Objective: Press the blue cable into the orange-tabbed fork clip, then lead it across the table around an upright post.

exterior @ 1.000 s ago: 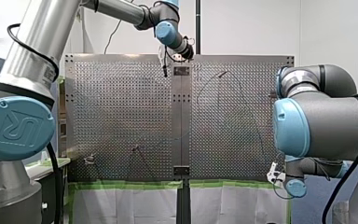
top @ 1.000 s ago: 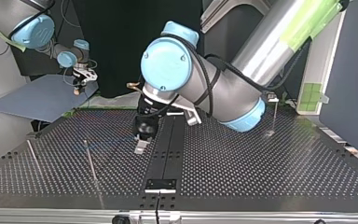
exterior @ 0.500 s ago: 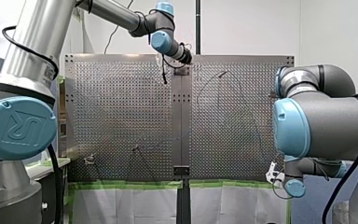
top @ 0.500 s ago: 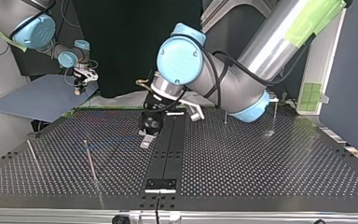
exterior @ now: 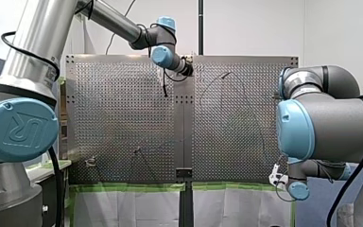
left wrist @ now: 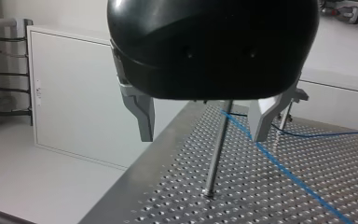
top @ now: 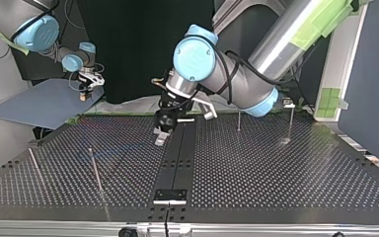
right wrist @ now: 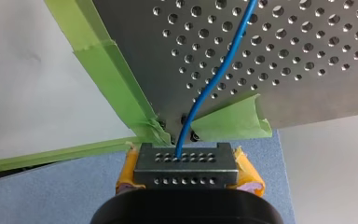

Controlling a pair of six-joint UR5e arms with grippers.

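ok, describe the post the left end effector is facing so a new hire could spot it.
On the perforated table, look ahead of my left end effector, near the table's edge. Framed between its open fingers stands a thin metal post. Unlike the second post, half hidden behind one finger, it is nearer and the blue cable crosses its upper part.

Perforated table (exterior: 123, 109): white wall (exterior: 250, 28) behind its far edge, black pole (exterior: 201, 23) standing there. White cabinet (left wrist: 74, 93) beyond one side edge. Blue-grey sheet (top: 39, 101), possibly foam, beside a corner.
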